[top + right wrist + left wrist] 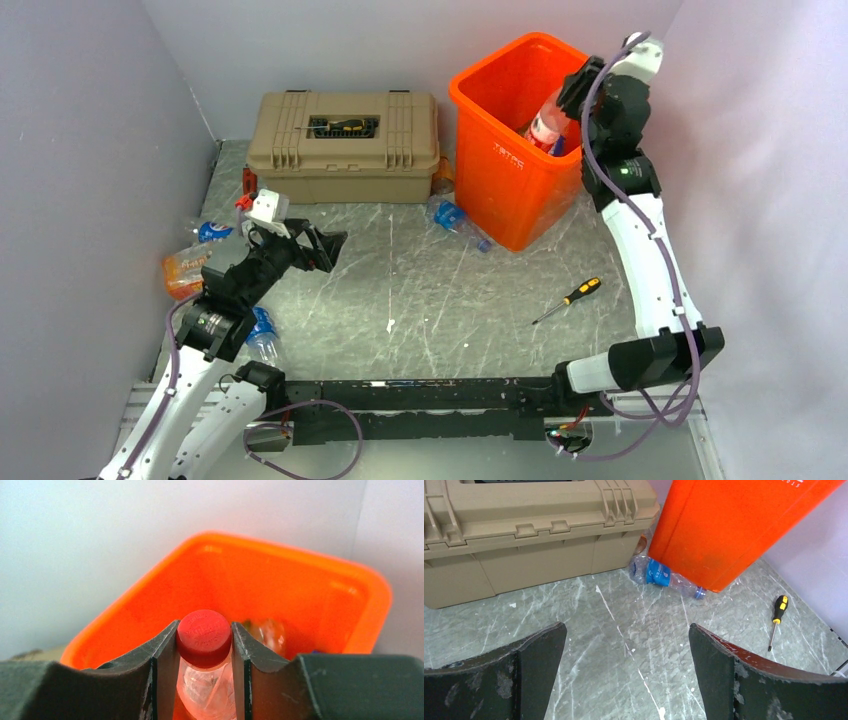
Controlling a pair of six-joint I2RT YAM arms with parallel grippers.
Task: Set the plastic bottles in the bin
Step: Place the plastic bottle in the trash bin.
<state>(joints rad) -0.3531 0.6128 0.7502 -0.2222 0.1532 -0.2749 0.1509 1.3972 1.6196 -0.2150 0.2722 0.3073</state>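
Orange plastic walls of the bin [505, 160] rise at the back right of the table [430, 300], just beside the tan toolbox [345, 150]. The right gripper [575, 95] hangs over the bin's open mouth, its 2 fingers [160, 655] clamped on the neck of a red-capped bottle [204, 639]. The clear body of this bottle hangs down inside the rim. The wrist view shows at least 1 more crumpled bottle [267, 632] lying deep in the bin.

The left gripper [325, 250] is held above the left part of the table with its jaws spread wide and nothing between them. Its fingers [531, 655] point toward the toolbox front and the bin.

A blue-labelled bottle [664, 577] lies on its side on the table against the foot of the bin, near the toolbox corner. At the far left edge lies an orange-wrapped bottle [185, 270], with a small blue-labelled one [213, 231] just behind it. Another clear bottle with blue on it [262, 335] lies beside the left arm's elbow.

A yellow-handled screwdriver [570, 298] lies on the table in front of the bin, well apart from both grippers. A 2nd tool with a yellow and black handle [340, 126] sits in the recess of the toolbox lid.
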